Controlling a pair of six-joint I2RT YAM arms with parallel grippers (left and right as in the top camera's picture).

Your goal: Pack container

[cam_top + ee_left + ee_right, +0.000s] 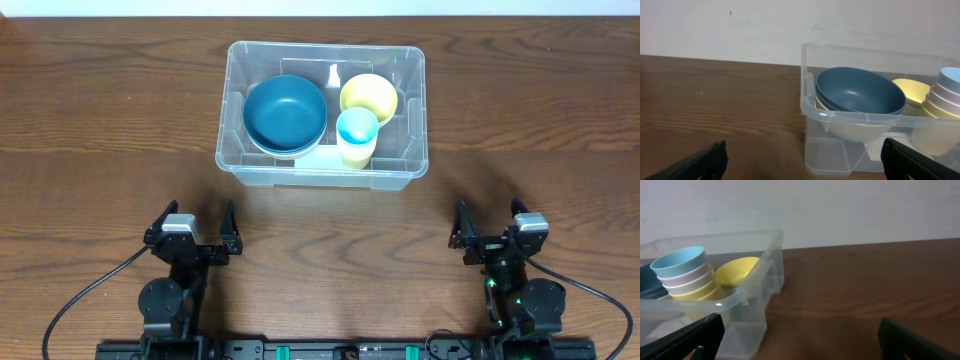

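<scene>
The clear rectangular container (325,165) stands at the back middle of the table. Inside it sit a stack of bowls with a dark blue one (285,113) on top, a yellow bowl (369,97) and a stack of cups topped by a light blue one (357,130). My left gripper (193,229) rests near the front left, open and empty, well short of the container (850,117). My right gripper (491,224) rests near the front right, open and empty, with the container (747,297) ahead to its left.
Bare wooden table (110,110) surrounds the container on all sides. A pale wall (790,25) rises behind the table's far edge. Cables (80,300) run from the grippers out to the sides and down to the front edge.
</scene>
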